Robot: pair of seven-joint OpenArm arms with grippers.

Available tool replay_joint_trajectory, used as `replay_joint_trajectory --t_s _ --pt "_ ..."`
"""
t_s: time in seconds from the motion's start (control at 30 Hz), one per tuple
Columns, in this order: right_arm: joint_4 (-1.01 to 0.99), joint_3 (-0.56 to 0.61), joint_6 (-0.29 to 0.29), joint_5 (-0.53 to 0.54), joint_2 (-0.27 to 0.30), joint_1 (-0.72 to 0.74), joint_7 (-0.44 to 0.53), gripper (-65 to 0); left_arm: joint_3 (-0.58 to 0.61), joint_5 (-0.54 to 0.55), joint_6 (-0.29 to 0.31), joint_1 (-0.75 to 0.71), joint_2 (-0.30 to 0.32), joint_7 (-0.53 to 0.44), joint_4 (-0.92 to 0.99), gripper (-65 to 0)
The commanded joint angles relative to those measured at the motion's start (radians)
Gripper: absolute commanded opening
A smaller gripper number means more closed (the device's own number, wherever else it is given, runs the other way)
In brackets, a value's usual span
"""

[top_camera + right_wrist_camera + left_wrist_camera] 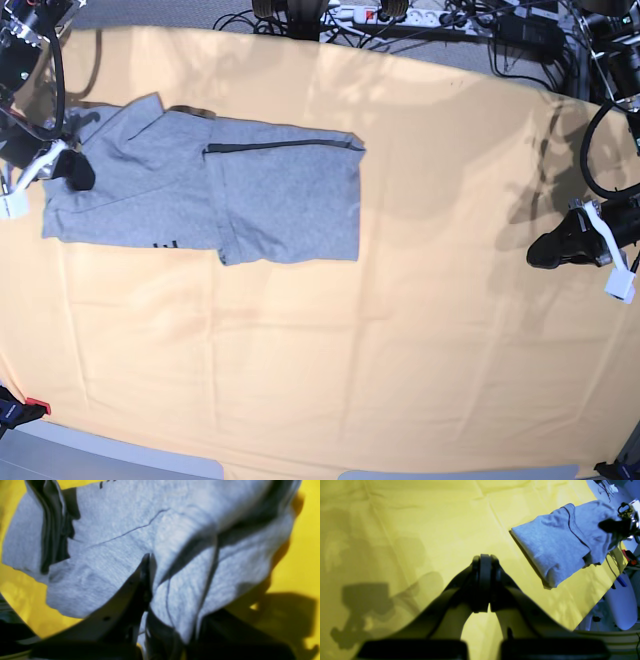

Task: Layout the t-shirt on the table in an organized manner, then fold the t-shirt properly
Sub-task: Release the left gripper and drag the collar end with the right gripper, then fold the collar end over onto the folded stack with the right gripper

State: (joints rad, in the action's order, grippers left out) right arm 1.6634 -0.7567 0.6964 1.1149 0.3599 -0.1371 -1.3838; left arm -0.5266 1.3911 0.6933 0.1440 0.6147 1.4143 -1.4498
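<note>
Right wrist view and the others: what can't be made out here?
- t-shirt lettering: base view shows only slivers at the fold edge.
- right gripper tips: right wrist view, buried in blurred grey fabric.
- table corners: cut off by the base view's edges.
- left gripper: shut, empty.

The t-shirt (pixel 200 190) lies on the table (pixel 400 350) toward ten o'clock; the left gripper (pixel 545 250) hangs at three o'clock.

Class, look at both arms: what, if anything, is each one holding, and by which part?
The right gripper pinches a fold of the t-shirt at its end. The left gripper is shut on nothing.
</note>
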Motion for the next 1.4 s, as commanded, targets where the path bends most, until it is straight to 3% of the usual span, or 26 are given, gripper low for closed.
replay_joint_trajectory --t_s 0.0,0.13,0.3,0.43,0.5,0.67,0.8,0.83,0.93,1.0,1.13,1.27,1.37 --pt "0.061 -0.008 0.002 0.035 0.021 0.009 0.012 -65.0 -0.009 0.028 0.005 0.017 0.022 -0.018 -0.016 -65.0" --pt "0.245 -0.006 0.002 0.105 -0.018 -0.026 0.009 -65.0 -0.009 0.028 0.005 0.017 0.022 -0.018 -0.016 -65.0" --pt "0.468 0.039 0.002 0.212 -0.141 -0.057 -0.012 -65.0 -0.009 0.028 0.005 0.017 0.022 -0.018 -0.016 -65.0" --pt "0.565 0.155 0.002 0.269 -0.219 -0.050 -0.012 -65.0 -0.009 0.029 0.005 0.017 0.022 -0.018 -0.016 -65.0" --pt "0.570 0.247 0.002 0.254 -0.243 -0.033 -0.012 -65.0 -0.009 0.028 0.005 0.017 0.023 -0.018 -0.016 -65.0" --pt "0.541 0.490 0.002 0.072 -0.300 0.003 -0.012 -65.0 -0.009 0.029 0.005 0.017 0.022 -0.018 -0.016 -65.0" --pt "0.525 0.659 0.002 -0.016 -0.311 0.008 0.163 -65.0 -0.009 0.035 0.005 0.017 0.022 -0.018 -0.016 -65.0" --pt "0.525 0.704 0.002 -0.060 -0.311 0.016 0.202 -59.7 -0.009 0.035 0.005 0.017 0.022 -0.018 -0.016 -65.0" --pt "0.525 0.820 0.002 -0.207 -0.310 0.062 0.270 -29.1 -0.009 0.035 0.005 0.017 0.022 -0.018 -0.016 -65.0" --pt "0.525 0.882 0.002 -0.226 -0.310 0.087 0.290 -17.3 -0.009 0.035 0.005 0.017 0.022 -0.018 -0.016 -65.0" --pt "0.525 0.953 0.002 -0.270 -0.310 0.138 0.276 -15.3 -0.009 0.035 0.005 0.017 0.020 -0.018 -0.016 -65.0" --pt "0.528 0.932 0.002 -0.365 -0.301 0.171 0.262 -15.8 -0.009 0.035 0.005 0.017 0.020 -0.018 -0.016 -65.0" --pt "0.528 0.881 0.002 -0.354 -0.273 0.179 0.262 -15.8 -0.009 0.062 0.005 0.017 0.020 -0.018 -0.016 -65.0"
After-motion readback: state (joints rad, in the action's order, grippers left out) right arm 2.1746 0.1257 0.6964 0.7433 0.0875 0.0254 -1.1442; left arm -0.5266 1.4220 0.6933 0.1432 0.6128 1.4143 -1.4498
